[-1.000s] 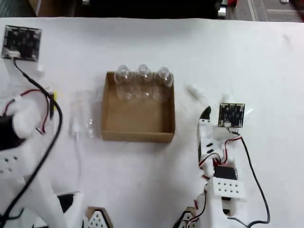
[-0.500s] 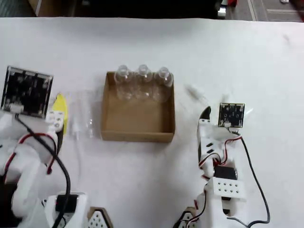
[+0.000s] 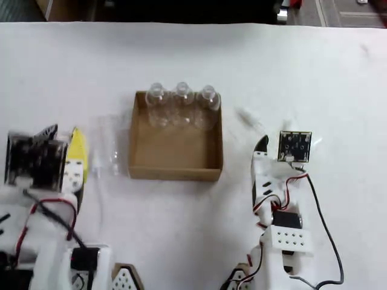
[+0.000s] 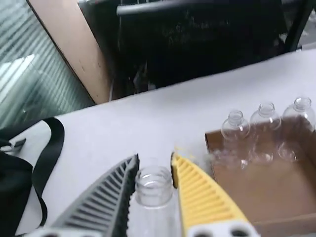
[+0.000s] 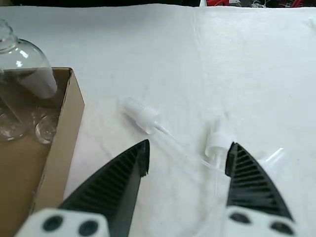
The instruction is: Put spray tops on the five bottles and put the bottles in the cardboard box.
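— Three bottles (image 3: 181,106) are in the box (image 3: 175,154), along the far wall. They look uncapped. What moved?
— Left arm only. A second ago it was at the far-left of the table (image 3: 181,54). It has swung back toward the near edge and now holds the fourth bottle (image 4: 154,185), which is just left of the box, no top on.
— Grip?
— Left gripper (image 4: 154,158) fingers are narrowly apart, with the bottle neck in the gap in the wrist view. The pads touch it. The bottle is gripped, so I'd call it held, not just lined up.
— Right side?
— No change. Right gripper (image 5: 187,150) is spread wide, holding nothing, over two tops (image 5: 143,117) lying on the table right of the box.
— So next is pairing bottle and top?
— My read, yes: left steadies the bottle, right fetches a top. Capping isn't started. I count four bottles.
— Any labels or print?
— None readable. Bottles are clear and plain, the box is plain brown, and the wrist boards (image 3: 295,147) are too small to read.
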